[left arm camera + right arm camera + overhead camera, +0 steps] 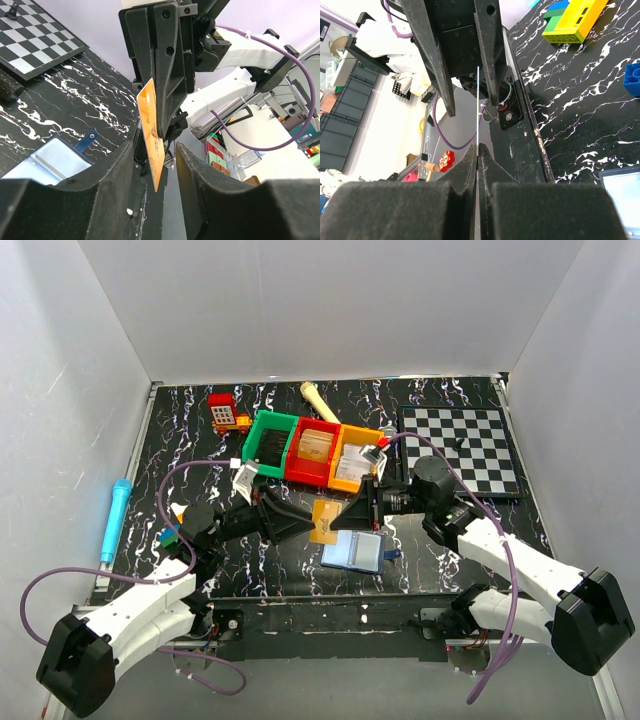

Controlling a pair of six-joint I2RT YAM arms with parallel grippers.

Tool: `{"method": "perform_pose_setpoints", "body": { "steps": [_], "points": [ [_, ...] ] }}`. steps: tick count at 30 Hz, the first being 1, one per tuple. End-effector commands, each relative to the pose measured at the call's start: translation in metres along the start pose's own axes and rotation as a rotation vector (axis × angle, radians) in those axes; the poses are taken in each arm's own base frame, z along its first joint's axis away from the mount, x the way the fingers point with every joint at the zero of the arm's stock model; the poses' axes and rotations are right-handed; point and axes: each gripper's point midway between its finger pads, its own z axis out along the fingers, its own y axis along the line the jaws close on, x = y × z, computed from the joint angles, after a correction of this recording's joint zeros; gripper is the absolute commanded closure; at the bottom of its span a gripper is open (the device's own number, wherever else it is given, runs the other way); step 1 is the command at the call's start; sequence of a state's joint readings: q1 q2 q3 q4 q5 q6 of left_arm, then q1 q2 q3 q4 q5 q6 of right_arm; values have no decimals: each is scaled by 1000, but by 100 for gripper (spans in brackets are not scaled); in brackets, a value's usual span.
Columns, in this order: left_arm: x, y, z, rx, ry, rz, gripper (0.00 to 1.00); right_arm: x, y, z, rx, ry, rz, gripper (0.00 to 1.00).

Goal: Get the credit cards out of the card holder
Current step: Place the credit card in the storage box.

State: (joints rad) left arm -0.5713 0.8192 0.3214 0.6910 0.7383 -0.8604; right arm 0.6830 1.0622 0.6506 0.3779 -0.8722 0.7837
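Note:
An orange credit card (323, 521) hangs in the air between the two arms, above the table's front middle. My right gripper (345, 517) is shut on its right end; in the right wrist view the card (478, 100) shows edge-on, pinched between the pads (470, 165). My left gripper (156, 150) stands open around the card's free end (151, 135), with a gap on each side. The card holder (353, 551) lies spread open on the table just below, its pale blue inside facing up and its snap tab (88, 141) pointing right.
Green (270, 445), red (314, 452) and orange (352, 460) bins sit behind the grippers. A chessboard (465, 450) lies at the back right, a blue marker (115, 518) at the left edge, a red toy truck (228, 412) at the back. Toy blocks (572, 20) lie by the left arm.

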Motion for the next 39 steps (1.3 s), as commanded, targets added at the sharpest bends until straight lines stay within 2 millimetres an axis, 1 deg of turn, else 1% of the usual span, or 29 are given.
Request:
{"method": "perform_pose_setpoints", "body": {
  "steps": [1,10,14,17,18,21,22,24,26,27,28,31,33,39],
  "points": [
    [0,-4,0,28,5,3,64,-5,12,4,-45,5,-51,99],
    [6,-3,3,32,31,-10,80,-2,15,8,-46,49,-54,99],
    [6,-1,5,24,40,-18,89,2,13,10,-31,94,-47,99],
    [8,4,5,7,43,-27,98,3,14,11,-26,116,-49,99],
    [8,4,5,5,43,-29,100,3,14,11,-24,121,-49,99],
    [6,8,4,-17,23,-33,100,1,14,10,-10,125,-52,99],
    [5,10,4,-32,8,-36,100,1,13,10,0,122,-46,90],
    [-1,13,1,-59,-46,-37,100,-3,12,10,23,97,-44,67],
    [-8,14,-4,-78,-118,-45,100,-8,10,9,47,50,-37,54],
    [-9,16,-8,-88,-153,-57,100,-14,12,9,44,12,-49,51],
    [-15,14,-10,-87,-192,-56,100,-17,12,8,46,-15,-50,48],
    [-17,15,-16,-98,-247,-82,100,-23,12,7,47,-66,-51,46],
    [-18,17,-17,-109,-261,-99,100,-26,14,7,34,-86,-58,46],
    [-26,14,-25,-82,-354,-164,100,-26,4,9,54,-114,-29,48]
  ]
}}
